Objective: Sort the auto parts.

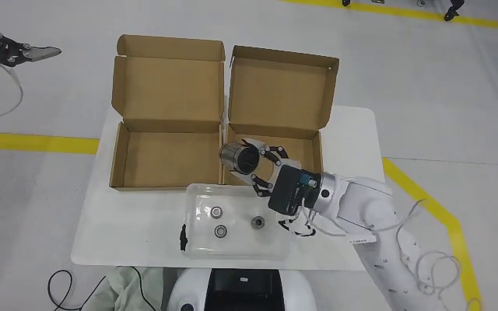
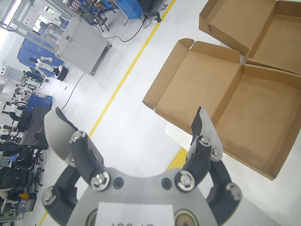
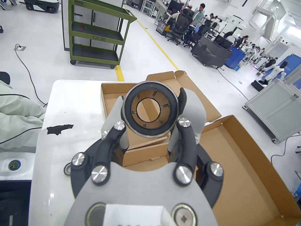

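**Fig. Right pincer with bearing at the seam between the two boxes**

In the top view I see the right gripper [image 1: 247, 159] closed around a steel bearing [image 1: 236, 157], a short hollow cylinder held by its outer wall. In the right wrist view one finger [image 3: 185, 99] lies against each side of the bearing [image 3: 152, 131]. Its bore faces back at the camera, so I judge its long axis to run in line with the pincer's own reach. In the top view that reach runs from lower right towards the left of the frame.

The bearing hangs over the seam where the left box [image 1: 163, 159] and the right box [image 1: 305, 149] stand side by side, by the right box's lower-left corner. As I read it, the coming move turns on this: a short carry leftward puts it over the left box, and a short draw rightward puts it over the right.

The left gripper [image 1: 35, 53] sits at the upper left of the frame, well apart from the table [image 1: 350, 132]. Its jaws stand wide and hold nothing. The right arm is plainly the nearer.

Three small parts [image 1: 221, 230] lie in the clear tray [image 1: 202, 245], below the boxes in the frame.
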Robot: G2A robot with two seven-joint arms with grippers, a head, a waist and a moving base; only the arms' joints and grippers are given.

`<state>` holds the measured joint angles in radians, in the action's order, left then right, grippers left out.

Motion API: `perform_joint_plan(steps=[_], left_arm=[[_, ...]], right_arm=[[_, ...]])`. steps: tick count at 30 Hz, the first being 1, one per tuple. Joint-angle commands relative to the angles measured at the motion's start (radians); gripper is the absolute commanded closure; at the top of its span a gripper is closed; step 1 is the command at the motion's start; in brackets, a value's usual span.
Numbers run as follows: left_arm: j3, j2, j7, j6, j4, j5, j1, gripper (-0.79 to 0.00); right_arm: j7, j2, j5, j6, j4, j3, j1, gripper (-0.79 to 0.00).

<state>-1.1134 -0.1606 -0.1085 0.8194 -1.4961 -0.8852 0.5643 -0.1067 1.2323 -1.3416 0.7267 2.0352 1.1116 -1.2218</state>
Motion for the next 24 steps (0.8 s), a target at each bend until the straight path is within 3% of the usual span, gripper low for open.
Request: perform_joint_plan(steps=[1, 10, 18, 24], left_arm=[[0.0, 0.0, 0.0, 0.0, 0.0, 0.0, 0.0, -0.785], [0.0, 0.0, 0.0, 0.0, 0.0, 0.0, 0.0, -0.785], [0.0, 0.0, 0.0, 0.0, 0.0, 0.0, 0.0, -0.785], [0.0, 0.0, 0.0, 0.0, 0.0, 0.0, 0.0, -0.785]], right_arm=[[0.003, 0.0, 0.008, 0.004, 0.006, 0.003, 0.013, 0.0], [0.011, -0.003, 0.009, 0.003, 0.042, 0.005, 0.033, 0.0], [0.007, -0.01, -0.042, -0.037, 0.107, 0.004, -0.018, 0.0], [-0.038, -0.014, -0.056, -0.031, 0.048, -0.011, -0.036, 0.0]])
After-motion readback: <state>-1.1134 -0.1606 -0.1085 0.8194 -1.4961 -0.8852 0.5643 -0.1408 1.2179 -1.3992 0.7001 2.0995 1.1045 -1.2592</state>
